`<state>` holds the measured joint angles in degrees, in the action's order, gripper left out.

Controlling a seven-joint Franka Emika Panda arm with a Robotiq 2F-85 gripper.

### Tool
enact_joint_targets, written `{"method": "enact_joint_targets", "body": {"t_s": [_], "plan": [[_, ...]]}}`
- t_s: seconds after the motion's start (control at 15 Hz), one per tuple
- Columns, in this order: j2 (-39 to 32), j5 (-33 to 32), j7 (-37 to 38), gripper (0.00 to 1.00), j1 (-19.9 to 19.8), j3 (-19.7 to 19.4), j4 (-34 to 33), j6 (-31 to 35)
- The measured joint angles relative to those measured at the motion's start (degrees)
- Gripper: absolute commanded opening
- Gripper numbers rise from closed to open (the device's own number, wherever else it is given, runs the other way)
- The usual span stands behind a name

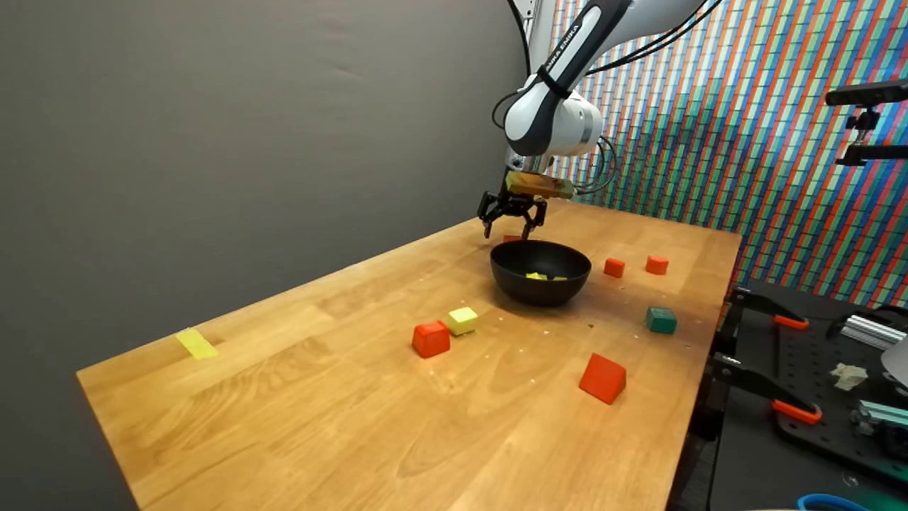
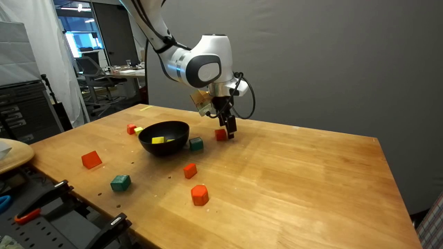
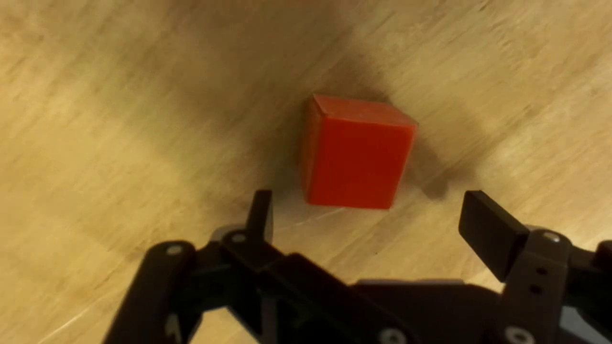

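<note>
I'm hovering my hand (image 1: 506, 233) with jaws spread wide, gripping nothing. Red block (image 3: 358, 162) is sitting on the counter (image 3: 119, 157), slightly right of centre in the wrist frame. I'm reading this as pre-grasp; next move's calling for centring, then lowering. Block's looking boxy, flat-faced.

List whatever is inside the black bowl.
In an exterior view, a yellow block and a sliver of another yellow piece show inside the black bowl. The near wall covers their lower parts and the bottom, so anything lower cannot be seen.
</note>
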<state>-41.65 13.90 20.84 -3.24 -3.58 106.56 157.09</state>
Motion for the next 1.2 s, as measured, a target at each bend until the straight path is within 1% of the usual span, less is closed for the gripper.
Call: {"method": "enact_joint_targets", "body": {"t_s": [0.07,0.13,0.2,0.27,0.67,0.87,0.93,1.0,1.13,1.2], "plan": [[-0.63,0.02,0.02,0.71,-0.01,0.0,-0.16,0.0],[-1.01,0.02,0.05,0.7,0.0,-0.07,-0.21,0.03],[-1.12,0.02,0.05,0.64,-0.01,-0.17,-0.23,0.01],[-1.13,0.02,0.1,0.54,-0.01,-0.37,-0.2,-0.02],[-0.51,0.17,1.15,0.1,0.24,-0.53,-0.22,-0.06],[-0.22,0.44,1.65,0.02,0.5,-0.48,-0.09,-0.01],[-0.11,0.47,1.72,0.32,0.56,-0.49,0.03,0.05],[0.01,0.47,1.87,0.32,0.59,-0.51,0.24,0.11],[0.07,0.47,2.05,0.45,0.81,-0.65,0.51,0.56],[0.1,0.47,2.21,0.54,1.21,-0.91,0.7,0.88]]}}
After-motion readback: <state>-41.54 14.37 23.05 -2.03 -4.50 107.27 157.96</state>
